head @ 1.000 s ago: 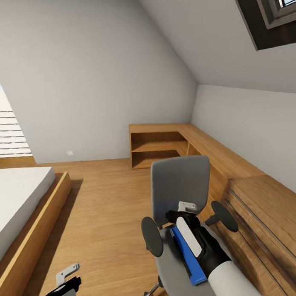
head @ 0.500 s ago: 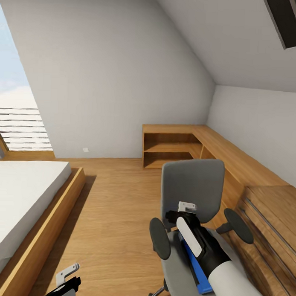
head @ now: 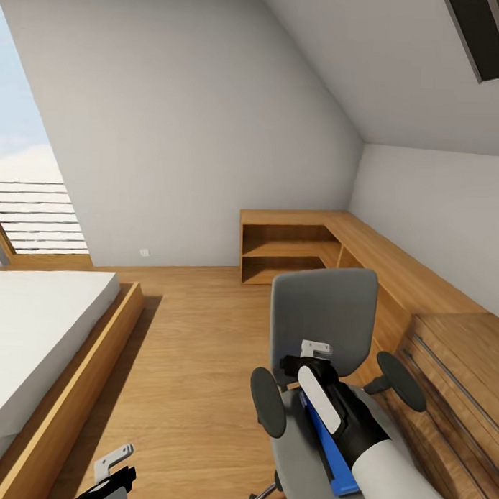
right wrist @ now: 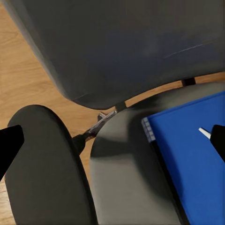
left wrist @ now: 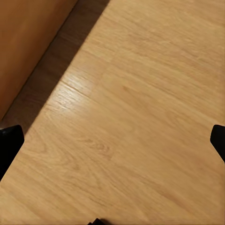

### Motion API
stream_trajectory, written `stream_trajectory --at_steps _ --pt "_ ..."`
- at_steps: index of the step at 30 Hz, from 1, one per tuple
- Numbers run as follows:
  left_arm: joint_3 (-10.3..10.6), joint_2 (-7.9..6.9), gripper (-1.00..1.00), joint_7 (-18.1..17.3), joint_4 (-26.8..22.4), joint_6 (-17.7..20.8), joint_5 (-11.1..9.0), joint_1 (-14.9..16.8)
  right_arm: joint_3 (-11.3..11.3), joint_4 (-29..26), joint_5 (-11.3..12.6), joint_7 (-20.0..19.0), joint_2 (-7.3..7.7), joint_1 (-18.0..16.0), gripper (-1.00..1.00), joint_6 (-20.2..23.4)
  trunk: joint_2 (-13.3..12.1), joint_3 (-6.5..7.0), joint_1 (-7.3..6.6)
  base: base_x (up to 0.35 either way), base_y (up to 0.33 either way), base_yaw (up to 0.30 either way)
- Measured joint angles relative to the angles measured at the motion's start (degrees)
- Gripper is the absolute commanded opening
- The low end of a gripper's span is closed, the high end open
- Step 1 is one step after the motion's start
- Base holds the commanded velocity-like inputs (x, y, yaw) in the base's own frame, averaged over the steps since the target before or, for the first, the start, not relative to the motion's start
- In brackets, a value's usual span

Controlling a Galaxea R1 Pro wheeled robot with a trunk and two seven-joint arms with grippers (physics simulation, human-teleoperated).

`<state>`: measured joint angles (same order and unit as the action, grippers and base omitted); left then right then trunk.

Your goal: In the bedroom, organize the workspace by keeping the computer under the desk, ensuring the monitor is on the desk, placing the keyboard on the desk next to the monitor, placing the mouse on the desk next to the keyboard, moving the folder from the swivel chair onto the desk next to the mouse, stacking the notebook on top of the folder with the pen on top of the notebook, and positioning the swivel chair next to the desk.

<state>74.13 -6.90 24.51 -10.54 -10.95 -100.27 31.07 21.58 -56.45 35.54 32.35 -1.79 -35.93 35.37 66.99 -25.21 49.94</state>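
Left pincer [head: 116, 469] low over bare floor [left wrist: 140, 93], fingers spread apart. Right pincer [head: 314, 360] above chair [head: 323, 317] seat, fingertips wide apart at frame edges in wrist view. Folder [right wrist: 192, 154] flat on seat, blue; no legible writing. Beyond: bed [head: 38, 328] left, wooden shelf [head: 286, 243] in far corner.

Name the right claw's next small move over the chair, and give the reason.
Probably lower the right claw toward the blue folder. The folder lies flat on the swivel chair seat, and the open fingertips sit above it with the seat showing between them, gripping nothing.
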Motion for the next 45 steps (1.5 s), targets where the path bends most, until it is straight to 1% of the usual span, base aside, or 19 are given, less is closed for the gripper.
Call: stream_trajectory --at_steps 15,18,22,25,26,29,30,31,32,33,34,35,36,37,39,40,42,43,45 --pt "0.0 -0.05 1.0 -0.01 -0.04 -0.08 -0.01 0.0 0.06 0.21 -0.13 -0.08 0.05 0.02 1.0 0.02 0.0 0.0 0.0 0.0 -0.211 0.0" --pt "-0.03 -0.1 1.0 -0.01 -0.03 -0.08 0.0 0.0 0.07 0.24 -1.18 -0.15 0.04 0.03 1.0 0.01 0.0 0.0 0.0 0.0 -0.082 0.0" --pt "-0.09 -0.17 1.0 0.0 -0.02 -0.09 0.0 0.0 0.08 0.31 -3.72 -0.33 0.02 0.04 1.0 -0.02 0.0 0.0 0.0 0.0 -0.031 0.0" --pt "-0.18 -0.26 1.0 0.0 0.01 -0.09 0.0 0.0 0.07 0.34 -6.28 -0.47 0.08 0.08 1.0 -0.02 0.0 0.0 0.0 0.0 -0.008 0.0" --pt "-0.22 -0.33 1.0 0.0 0.03 -0.09 0.0 0.0 0.07 0.34 -7.8 -0.56 0.37 0.1 1.0 0.01 0.0 0.0 0.0 0.0 -0.003 0.0" --pt "-0.31 -0.38 1.0 0.0 0.04 -0.09 0.0 0.0 0.03 0.31 -9.97 -1.34 2.18 0.12 1.0 -0.01 0.0 0.0 0.0 0.0 -0.001 0.0" --pt "-0.32 -0.38 1.0 0.0 0.04 -0.09 0.01 0.0 -0.05 0.3 -10.71 -2.38 3.44 0.13 1.0 0.05 0.0 0.0 0.0 0.0 0.0 0.0" --pt "-0.28 -0.35 1.0 0.0 0.03 -0.09 0.03 -0.01 -0.05 0.34 -11.2 -3.96 5.24 0.12 1.0 0.07 0.0 0.0 0.0 0.0 0.0 0.0" --pt "-0.24 -0.3 1.0 0.0 0.04 -0.09 0.03 0.0 -0.03 0.38 -11.33 -5.05 6.34 0.13 1.0 0.04 0.0 0.0 0.0 0.0 0.0 0.0" --pt "-0.18 -0.24 1.0 0.01 0.03 -0.09 0.07 -0.01 0.04 0.54 -11.7 -7.68 8.49 0.12 1.0 -0.02 0.0 0.0 0.0 0.0 0.0 0.0" --pt "-0.11 -0.18 1.0 0.0 0.02 -0.09 0.07 0.0 0.15 0.73 -11.75 -9.28 9.7 0.13 1.0 -0.14 0.0 0.0 0.0 0.0 0.0 0.0" --pt "-0.05 -0.08 1.0 0.01 -0.01 -0.09 0.12 -0.01 0.5 1.43 -12.16 -12.69 11.94 0.12 1.0 -0.3 0.0 0.0 0.0 0.0 0.0 0.0" --pt "0.01 -0.04 1.0 0.0 -0.03 -0.09 0.19 0.0 0.73 1.94 -12.33 -14.6 13.16 0.13 1.0 -0.46 0.0 0.0 0.0 0.0 0.0 0.0" --pt "0.05 0.04 1.0 0.01 -0.12 -0.11 0.55 -0.01 1.03 3.09 -13.07 -18.37 15.34 0.12 1.0 -0.87 0.0 0.0 0.0 0.0 0.0 0.0" --pt "0.1 0.12 1.0 0.0 -0.25 -0.13 1.16 0.0 1.24 4.36 -13.76 -22.34 17.48 0.13 1.0 -1.64 0.0 0.0 0.0 0.0 0.0 0.0" --pt "0.12 0.18 1.0 0.0 -0.4 -0.24 2.03 -0.01 1.35 5.68 -14.5 -26.18 19.17 0.13 1.0 -2.65 0.0 0.0 0.0 0.0 0.0 0.0" --pt "0.13 0.22 1.0 -0.07 -0.51 -0.56 2.96 0.0 1.51 7.22 -14.62 -29.8 20.51 0.13 1.0 -3.94 0.0 0.0 0.0 0.0 0.0 0.0" --pt "0.11 0.25 1.0 -0.14 -0.7 -1.15 3.79 0.0 1.67 9.01 -14.61 -32.96 21.29 0.12 1.0 -5.16 0.0 0.0 0.0 0.0 0.0 0.0" --pt "0.11 0.26 1.0 -0.18 -1.76 -2.47 4.58 -0.01 1.87 11.68 -15.31 -37.12 21.91 0.13 1.0 -6.52 0.0 0.0 0.0 0.0 0.0 0.0"
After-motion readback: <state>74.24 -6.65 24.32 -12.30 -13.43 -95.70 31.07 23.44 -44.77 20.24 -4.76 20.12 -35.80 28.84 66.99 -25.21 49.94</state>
